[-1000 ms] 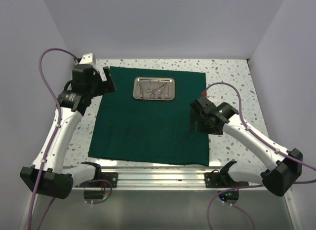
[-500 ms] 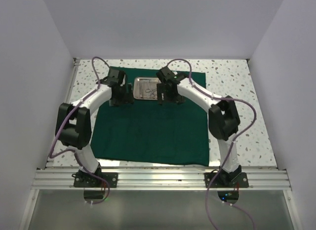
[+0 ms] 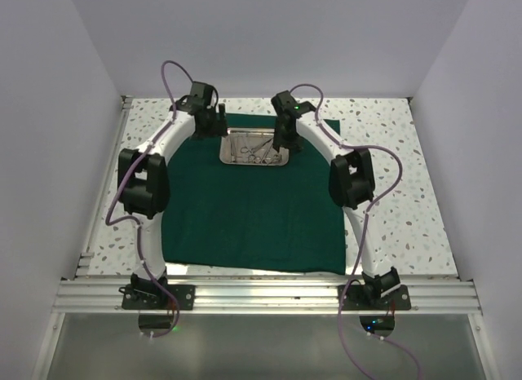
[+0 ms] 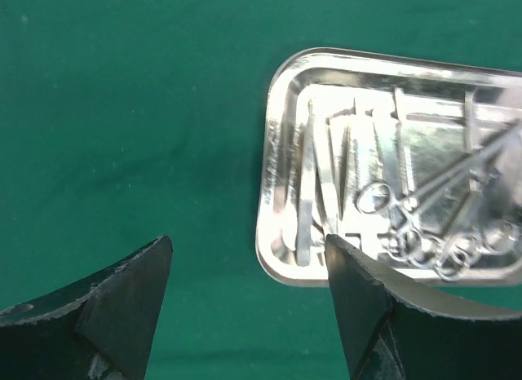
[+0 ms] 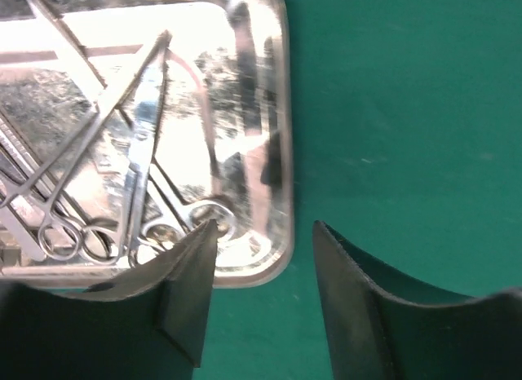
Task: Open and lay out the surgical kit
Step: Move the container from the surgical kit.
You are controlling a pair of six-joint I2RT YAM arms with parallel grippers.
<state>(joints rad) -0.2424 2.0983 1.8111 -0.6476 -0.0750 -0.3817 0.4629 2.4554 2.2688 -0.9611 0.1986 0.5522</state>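
The cloth (image 3: 245, 217) lies flat. The tray (image 4: 273, 135) sits at its far middle with the instruments (image 4: 408, 209) inside. My left gripper (image 4: 249, 245) has its fingers spread astride the tray's left rim. My right gripper (image 5: 264, 227) is likewise spread astride the right rim. Nothing is pinched. Judgement: straddling both ends lets the tray lift level.

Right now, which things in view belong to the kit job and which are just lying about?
Job: green cloth, steel tray, instruments, left claw, right claw.
Lying about: purple cables, speckled table, metal rail.
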